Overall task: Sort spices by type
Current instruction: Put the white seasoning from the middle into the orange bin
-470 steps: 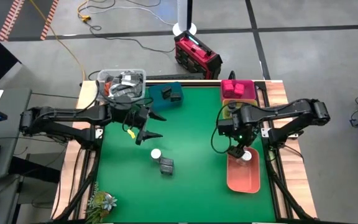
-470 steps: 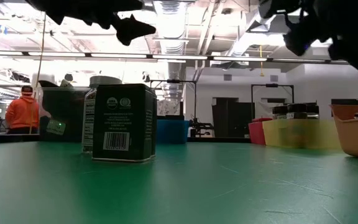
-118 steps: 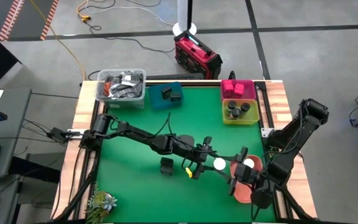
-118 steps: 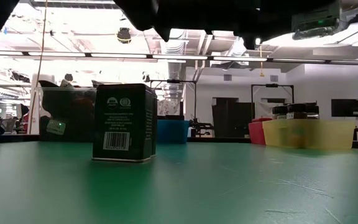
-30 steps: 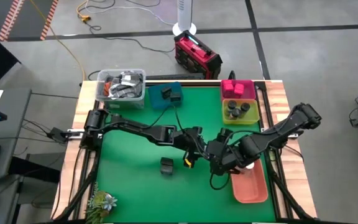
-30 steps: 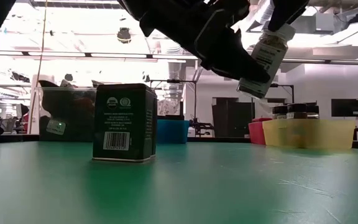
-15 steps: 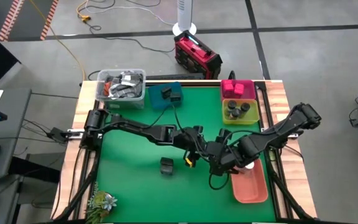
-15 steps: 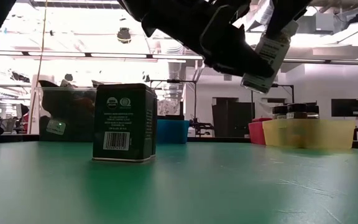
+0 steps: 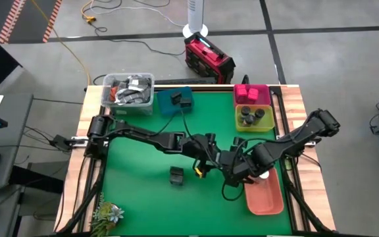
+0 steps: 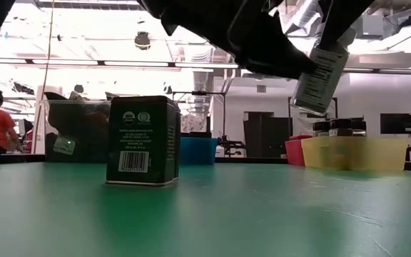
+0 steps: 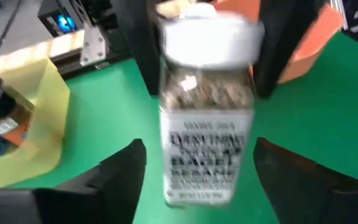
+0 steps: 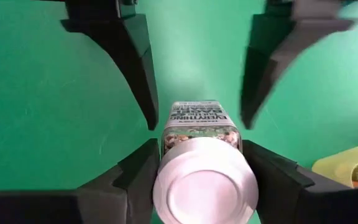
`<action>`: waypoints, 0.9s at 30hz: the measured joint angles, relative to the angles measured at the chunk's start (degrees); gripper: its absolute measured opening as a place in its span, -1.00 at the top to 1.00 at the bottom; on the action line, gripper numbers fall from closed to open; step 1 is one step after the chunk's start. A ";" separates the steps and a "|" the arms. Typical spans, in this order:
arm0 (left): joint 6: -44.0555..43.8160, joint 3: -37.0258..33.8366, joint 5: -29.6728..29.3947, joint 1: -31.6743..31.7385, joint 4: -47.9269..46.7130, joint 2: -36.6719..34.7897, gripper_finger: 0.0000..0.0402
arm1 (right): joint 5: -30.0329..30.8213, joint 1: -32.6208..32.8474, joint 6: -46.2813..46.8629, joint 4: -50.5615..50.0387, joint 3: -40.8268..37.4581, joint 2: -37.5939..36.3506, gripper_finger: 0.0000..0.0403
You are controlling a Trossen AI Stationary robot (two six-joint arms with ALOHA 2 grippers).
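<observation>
The right gripper (image 12: pixel 201 158) clamps a white-capped jar (image 12: pixel 202 165) above mid-table; the left gripper (image 11: pixel 197 165) stands released around it. A yellow tray (image 9: pixel 254 118) at 1 o'clock holds dark-lidded jars (image 9: pixel 250 116). A tin (image 9: pixel 176 175) stands alone on open green mat (image 9: pixel 137 197).

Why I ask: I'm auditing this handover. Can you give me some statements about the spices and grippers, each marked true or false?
1. The right gripper grips the white-capped seasoning jar at its cap end. True.
2. The left gripper is clamped on that jar. False: its fingers stand apart from the jar's sides.
3. The jar rests on the green table. False: it hangs in the air above it.
4. The dark grey tin lies on its side. False: it stands upright on the table.
5. The yellow tray holds dark-lidded round jars. True.
</observation>
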 joint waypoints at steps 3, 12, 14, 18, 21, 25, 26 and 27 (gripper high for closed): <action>0.01 0.00 -0.03 0.02 -0.06 -0.71 -0.54 | -0.21 0.00 0.42 -0.41 0.25 0.00 -0.16; 0.62 -0.87 -0.01 -0.09 -9.30 -5.91 -0.64 | -9.11 3.34 7.45 -5.28 6.19 0.00 -0.17; 0.78 -2.81 -0.10 -0.17 -9.30 -7.77 -0.64 | -9.90 4.72 9.89 -5.49 6.74 -0.02 -0.17; 1.08 -7.33 -1.92 -0.31 -7.16 -11.27 -0.64 | -10.73 6.90 16.46 -7.16 6.95 0.00 -0.14; 1.18 -10.63 -2.99 -0.47 -5.39 -13.33 -0.64 | -11.64 7.68 19.83 -8.18 6.95 0.02 -0.14; 1.86 -12.46 -4.72 -1.44 -5.43 -14.25 -0.64 | -12.61 7.70 19.76 -8.82 6.95 0.02 -0.17; 2.16 -12.59 -5.16 -1.86 -6.14 -14.25 -0.64 | -12.72 7.40 19.06 -9.09 6.94 0.02 -0.17; 2.42 -12.63 -5.99 -2.34 -6.45 -14.16 -0.64 | -12.76 7.03 18.29 -9.33 6.89 0.02 -0.17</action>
